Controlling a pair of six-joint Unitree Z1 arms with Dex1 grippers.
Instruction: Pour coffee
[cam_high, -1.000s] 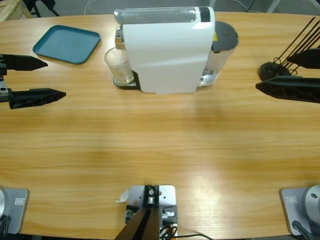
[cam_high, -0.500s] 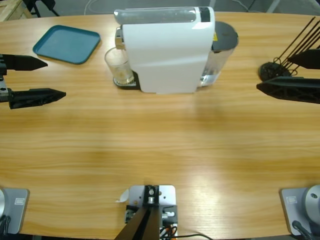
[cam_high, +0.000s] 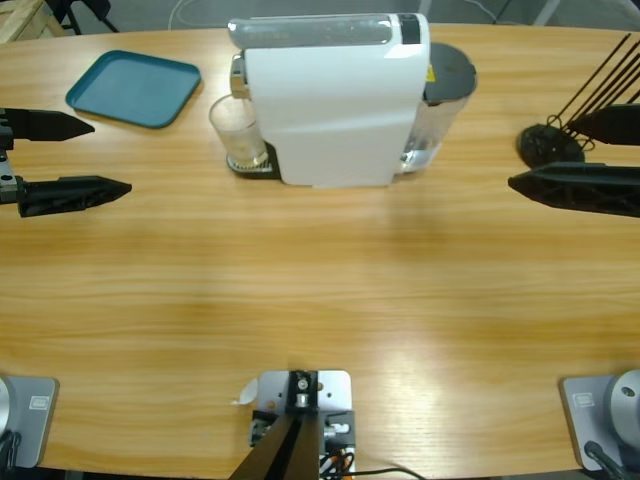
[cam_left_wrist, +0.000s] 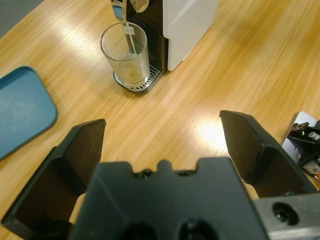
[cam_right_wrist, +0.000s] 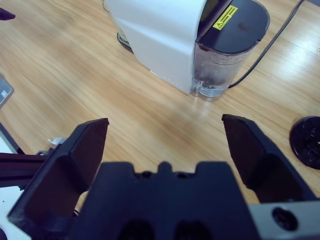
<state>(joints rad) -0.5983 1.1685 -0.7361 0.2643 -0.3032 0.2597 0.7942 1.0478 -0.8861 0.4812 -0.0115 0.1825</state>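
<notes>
Under the spout of the white coffee machine (cam_high: 335, 100) we see a clear glass (cam_high: 237, 132) standing on the drip tray (cam_left_wrist: 136, 83), placed there so the stream lands in it. The coffee (cam_left_wrist: 131, 75) is a shallow amber layer at the bottom of the glass, with a thin thread running down from the spout in the left wrist view, so we judge brewing is under way or just finishing. The left gripper (cam_high: 105, 155) sits at the table's left edge with jaws spread wide and holding nothing, aimed toward the glass; we read that as a waiting pose, clear of the machine while it dispenses. The right gripper (cam_high: 570, 155) is at the right edge, jaws also wide and empty, facing the machine's water tank (cam_right_wrist: 220, 70) side. Both are well apart from the machine. A teal tray (cam_high: 134, 88) lies behind the left gripper's line, near the glass, likely the drop spot for the glass. A black round stand (cam_high: 548, 143) with thin rods sits just beside the right gripper. The table (cam_high: 320, 290) between the arms is bare wood.
</notes>
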